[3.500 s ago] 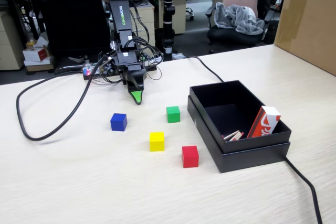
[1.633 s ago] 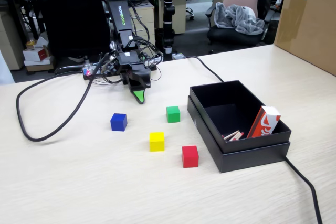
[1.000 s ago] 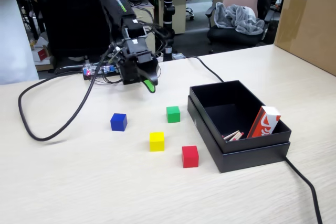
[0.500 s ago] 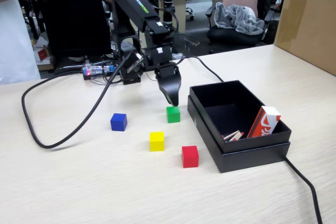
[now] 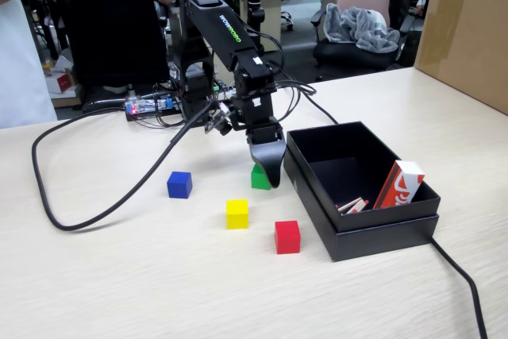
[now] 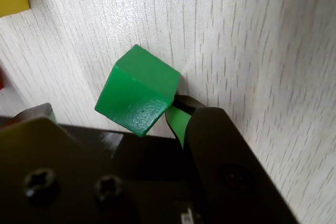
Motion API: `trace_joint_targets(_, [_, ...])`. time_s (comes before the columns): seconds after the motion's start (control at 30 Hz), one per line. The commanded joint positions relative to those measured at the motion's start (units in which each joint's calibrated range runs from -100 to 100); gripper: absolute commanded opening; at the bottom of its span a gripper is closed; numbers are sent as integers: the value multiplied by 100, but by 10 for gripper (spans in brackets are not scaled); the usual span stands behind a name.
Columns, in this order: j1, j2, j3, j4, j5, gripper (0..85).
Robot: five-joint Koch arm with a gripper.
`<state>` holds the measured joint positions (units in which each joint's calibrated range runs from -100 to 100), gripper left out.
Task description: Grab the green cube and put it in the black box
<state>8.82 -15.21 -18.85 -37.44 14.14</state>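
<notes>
Green cube (image 6: 139,90), blue cube (image 5: 179,184), yellow cube (image 5: 236,213), red cube (image 5: 287,236); black box (image 5: 373,229); pale wood-grain table (image 5: 119,275).

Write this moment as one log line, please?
phase: reaching | gripper: open around green cube | cube: on table | black box: waiting

The small green cube (image 6: 139,90) sits on the table just beside the shallow black box (image 5: 361,224).

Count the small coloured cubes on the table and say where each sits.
4. In the fixed view: small matte blue cube leftmost, yellow cube centre, red cube nearest the shallow black box, green cube partly hidden behind the end effector.
</notes>
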Motion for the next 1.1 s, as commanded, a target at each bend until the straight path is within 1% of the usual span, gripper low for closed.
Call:
trace_joint_targets(0.0, [-10, 47, 90, -174, 24, 420])
trace_joint_targets(0.07, [-29, 47, 63, -269, 44, 411])
trace_joint_targets(0.2, [-107, 24, -1, -356, 127, 297])
trace_joint_targets(0.27, [-147, -22, -64, -494, 186, 257])
trace_joint_targets(0.37, [-200, -149, -137, -598, 293, 64])
trace_joint_targets(0.4, [-220, -194, -155, -615, 308, 29])
trace_joint_targets(0.6, [-225, -481, -200, -675, 308, 25])
trace_joint_targets(0.67, [-220, -906, -164, -727, 303, 25])
trace_joint_targets(0.7, [-195, -1411, -55, -831, 303, 25])
trace_joint_targets(0.83, [78, -2834, 715, -917, 249, 27])
trace_joint_targets(1.03, [396, -3063, 1305, -917, 234, 27])
trace_joint_targets(1.07, [508, -2948, 1477, -917, 239, 27])
